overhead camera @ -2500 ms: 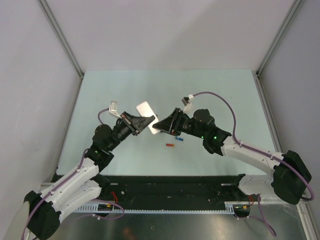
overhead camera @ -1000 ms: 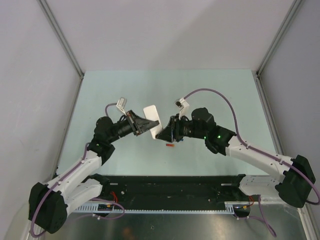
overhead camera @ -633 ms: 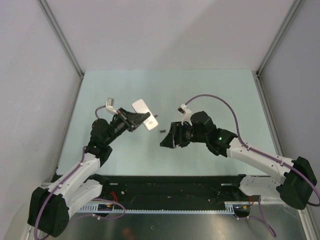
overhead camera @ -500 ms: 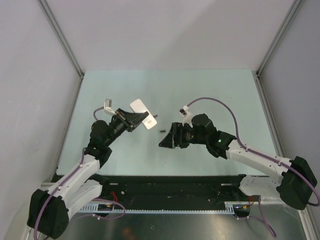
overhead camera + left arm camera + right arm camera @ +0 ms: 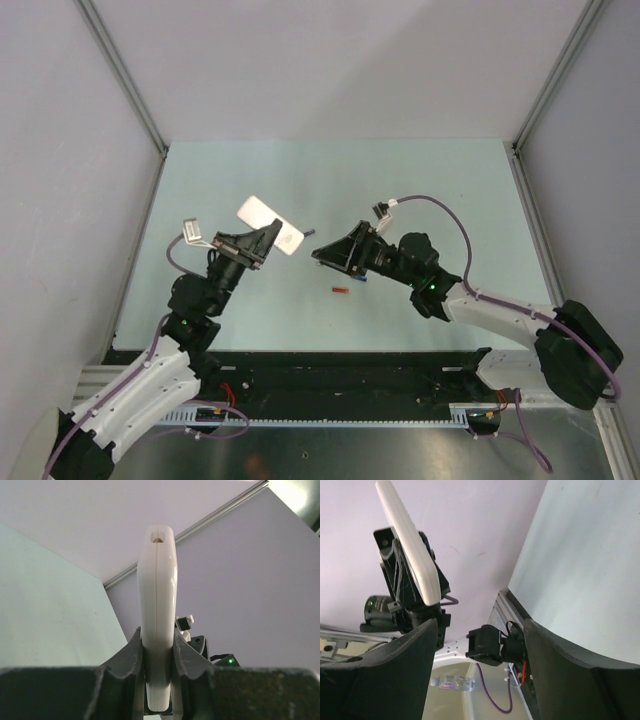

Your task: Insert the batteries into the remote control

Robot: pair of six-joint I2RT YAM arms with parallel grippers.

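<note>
though right gripper [image 5: 328, 257] gapes, left gripper [image 5: 268, 240] clamps remote [image 5: 260, 215].

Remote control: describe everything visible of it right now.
The remote control is a slim, flat, white plastic-looking handset, its upward face showing a round mark near one end in the top view. Edge-on in the left wrist view it shows a centre seam and a small hole at its far end. The left gripper clamps its near end, holding it above the table.
</note>
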